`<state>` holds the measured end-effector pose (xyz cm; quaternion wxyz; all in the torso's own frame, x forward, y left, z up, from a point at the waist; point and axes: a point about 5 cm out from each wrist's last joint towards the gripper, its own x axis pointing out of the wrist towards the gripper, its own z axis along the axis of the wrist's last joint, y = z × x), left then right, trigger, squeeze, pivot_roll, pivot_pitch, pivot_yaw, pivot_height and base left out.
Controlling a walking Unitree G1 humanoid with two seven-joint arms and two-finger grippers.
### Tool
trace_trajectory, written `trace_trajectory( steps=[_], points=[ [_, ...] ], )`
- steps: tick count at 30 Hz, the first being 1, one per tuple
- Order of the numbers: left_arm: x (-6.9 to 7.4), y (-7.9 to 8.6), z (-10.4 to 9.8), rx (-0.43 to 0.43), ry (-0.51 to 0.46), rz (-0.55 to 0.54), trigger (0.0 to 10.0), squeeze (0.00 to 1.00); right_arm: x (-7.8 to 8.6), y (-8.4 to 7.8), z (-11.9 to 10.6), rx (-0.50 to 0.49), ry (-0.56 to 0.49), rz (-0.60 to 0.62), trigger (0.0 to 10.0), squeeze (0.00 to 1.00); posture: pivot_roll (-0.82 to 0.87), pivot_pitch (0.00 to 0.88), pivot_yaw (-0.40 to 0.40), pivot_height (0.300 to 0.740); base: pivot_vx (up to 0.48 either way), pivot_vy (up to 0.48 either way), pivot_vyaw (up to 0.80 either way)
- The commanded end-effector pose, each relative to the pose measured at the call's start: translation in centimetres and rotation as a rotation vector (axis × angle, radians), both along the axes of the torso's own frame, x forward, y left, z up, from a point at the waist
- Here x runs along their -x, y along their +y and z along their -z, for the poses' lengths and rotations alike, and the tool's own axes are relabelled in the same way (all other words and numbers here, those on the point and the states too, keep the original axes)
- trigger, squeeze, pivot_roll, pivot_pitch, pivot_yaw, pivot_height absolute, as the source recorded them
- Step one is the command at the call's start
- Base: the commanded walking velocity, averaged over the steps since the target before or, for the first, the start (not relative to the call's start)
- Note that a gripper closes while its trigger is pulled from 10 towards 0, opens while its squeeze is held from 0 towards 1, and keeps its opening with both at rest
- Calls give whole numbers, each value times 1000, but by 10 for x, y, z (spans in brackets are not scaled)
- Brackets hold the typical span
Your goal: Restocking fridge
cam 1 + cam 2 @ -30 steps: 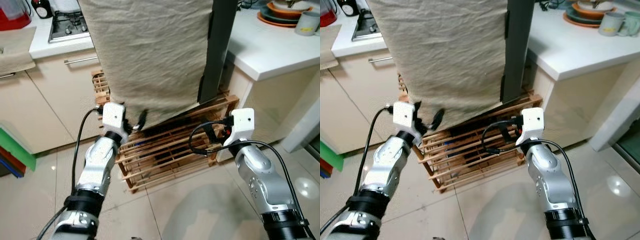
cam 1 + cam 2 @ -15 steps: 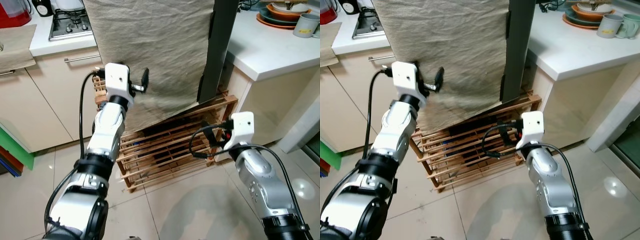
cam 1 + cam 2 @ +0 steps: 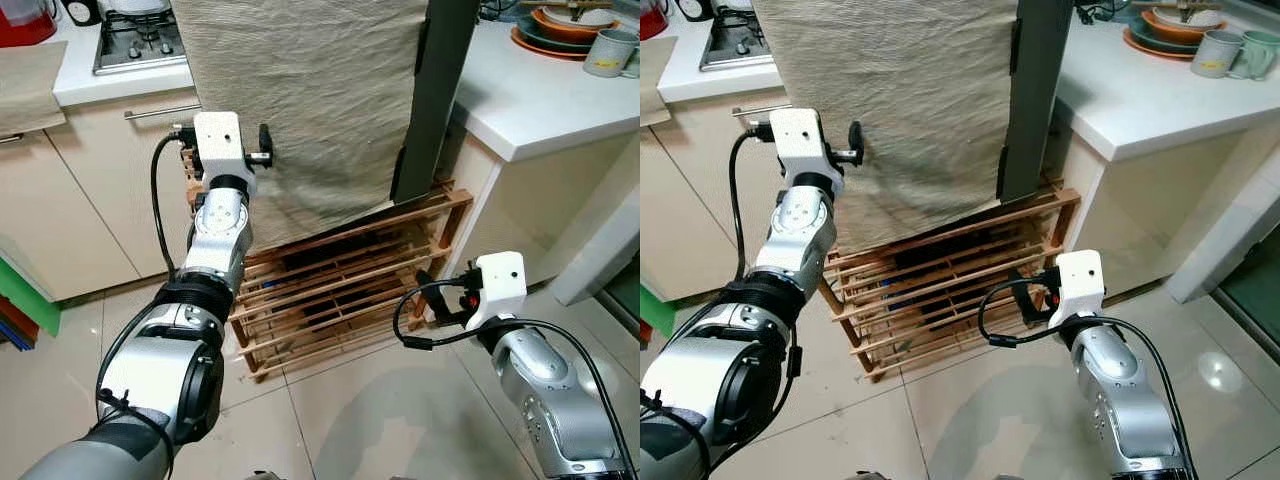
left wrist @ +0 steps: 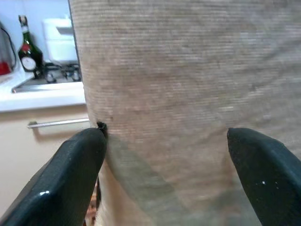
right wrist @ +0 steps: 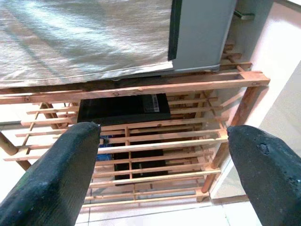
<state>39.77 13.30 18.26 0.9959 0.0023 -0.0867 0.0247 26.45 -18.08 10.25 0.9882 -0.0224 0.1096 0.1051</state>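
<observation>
Before the robot, head views: a beige cloth (image 3: 310,110) hangs over the front of a tall appliance with a dark grey edge (image 3: 432,100), presumably the fridge, standing on a slatted wooden rack (image 3: 340,290) on the tiled floor. The left pincer (image 3: 262,158) is raised against the cloth near its left edge; the right pincer (image 3: 1025,300) hangs low before the rack's right end. A white surface (image 3: 540,100) to the right carries plates and mugs at its far corner.

Left wrist view: the left pincer's fingers (image 4: 70,174) stand wide apart, holding nothing, with the cloth (image 4: 188,94) just ahead. A bottle (image 4: 28,52) stands on the far counter by the hob.

Right wrist view: the right pincer's fingers (image 5: 56,179) are likewise spread and empty, facing the rack (image 5: 141,141), where a dark flat object lies under the slats.

Handling, as judged: the cloth is soft, light and limp; it should be pinched at its free edge and lifted aside.

Hidden: the door handle and the door seam lie under the cloth; no goods for restocking can be made out.
</observation>
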Motion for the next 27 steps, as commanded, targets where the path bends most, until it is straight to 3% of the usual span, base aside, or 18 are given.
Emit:
trace_trajectory(
  steps=[1,6,8,9,11,16,21,27],
  points=[
    [1,-6,4,-6,6,47,10000,0,-3,-1,-11,-2,-39,2,10000,0,-229,16,31,740,0,0,0],
    [5,-5,8,22,-20,56,10000,0,-7,1,-15,-16,-67,24,10000,0,-214,0,43,740,0,0,0],
    [11,8,7,33,-71,40,10000,0,-11,-1,-19,-12,-104,68,10000,0,-210,0,53,740,0,0,0],
    [21,22,11,40,-87,36,10000,0,-13,-3,-22,-13,-139,111,10000,0,-196,0,59,740,0,0,0],
    [29,26,17,42,-62,67,10000,0,-16,-5,-25,5,-169,141,10000,0,-179,0,67,740,0,0,0],
    [50,24,33,8,35,147,10000,0,-19,-8,-34,41,-258,232,10000,0,-150,0,77,740,0,0,0],
    [59,24,33,-76,49,172,10000,0,-16,-15,-23,-27,-224,368,10000,0,-127,0,85,740,0,0,0],
    [71,20,38,-41,105,164,10000,0,-18,-10,-15,-32,-212,362,10000,0,-122,0,95,740,0,0,0]
  ],
)
